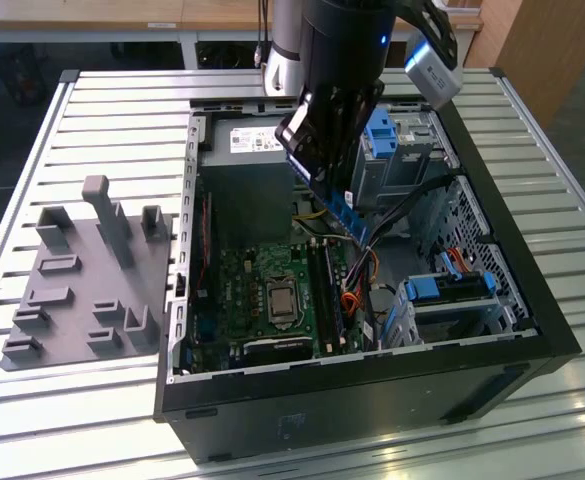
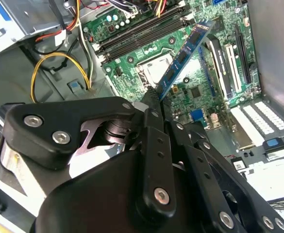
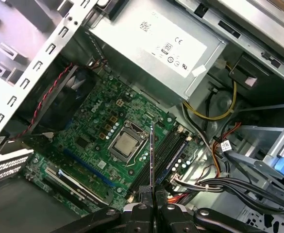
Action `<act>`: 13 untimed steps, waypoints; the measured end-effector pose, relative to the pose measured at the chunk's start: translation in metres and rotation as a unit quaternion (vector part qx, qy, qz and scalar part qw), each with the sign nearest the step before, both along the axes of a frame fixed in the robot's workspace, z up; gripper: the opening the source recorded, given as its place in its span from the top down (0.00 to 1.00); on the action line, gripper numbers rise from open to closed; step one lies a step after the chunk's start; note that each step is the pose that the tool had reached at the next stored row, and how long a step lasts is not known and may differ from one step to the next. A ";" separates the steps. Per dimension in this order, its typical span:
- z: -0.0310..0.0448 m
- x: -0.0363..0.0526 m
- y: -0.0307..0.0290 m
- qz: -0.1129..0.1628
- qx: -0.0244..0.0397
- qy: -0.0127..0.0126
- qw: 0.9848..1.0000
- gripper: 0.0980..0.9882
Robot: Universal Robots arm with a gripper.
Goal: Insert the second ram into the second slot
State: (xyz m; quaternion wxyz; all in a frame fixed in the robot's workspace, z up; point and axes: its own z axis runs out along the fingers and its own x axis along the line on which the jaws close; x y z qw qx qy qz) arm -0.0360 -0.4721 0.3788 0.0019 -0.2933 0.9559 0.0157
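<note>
Claw (image 2: 154, 97) is clamped on the second ram, a thin blue circuit-board stick (image 2: 186, 52), hovering over the green motherboard (image 3: 91, 131), not in the black ram slots (image 3: 168, 148) yet. Approach step imo; needs the edge lined up square w/ the slot.

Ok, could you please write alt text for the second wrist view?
The gripper holds a blue ram by one end over the green motherboard. Dark memory slots lie beside the processor socket.
</note>
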 end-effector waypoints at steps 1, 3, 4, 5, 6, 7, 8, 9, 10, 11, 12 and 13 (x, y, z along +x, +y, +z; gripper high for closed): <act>0.0000 0.0000 0.0000 -0.005 0.000 0.000 1.000 0.96; 0.0000 0.0000 0.0000 -0.013 0.000 0.000 1.000 0.96; 0.0000 0.0000 0.0000 -0.017 0.000 0.000 1.000 0.96; 0.0000 0.0000 0.0000 -0.021 0.000 0.000 1.000 0.96; 0.0000 0.0000 0.0000 -0.025 0.000 0.000 1.000 0.96; 0.0000 0.0000 0.0000 -0.028 0.000 0.000 1.000 0.96; 0.0000 0.0000 0.0000 -0.032 0.000 0.000 1.000 0.96; 0.0000 0.0000 0.0000 -0.035 0.000 0.000 0.999 0.96; 0.0000 0.0000 0.0000 -0.039 0.000 0.000 0.999 0.96; 0.0000 0.0000 0.0000 -0.043 0.000 0.000 0.999 0.96; 0.0000 0.0000 0.0000 -0.046 0.000 0.000 0.999 0.96; 0.0000 0.0000 0.0000 -0.049 0.000 0.000 0.999 0.96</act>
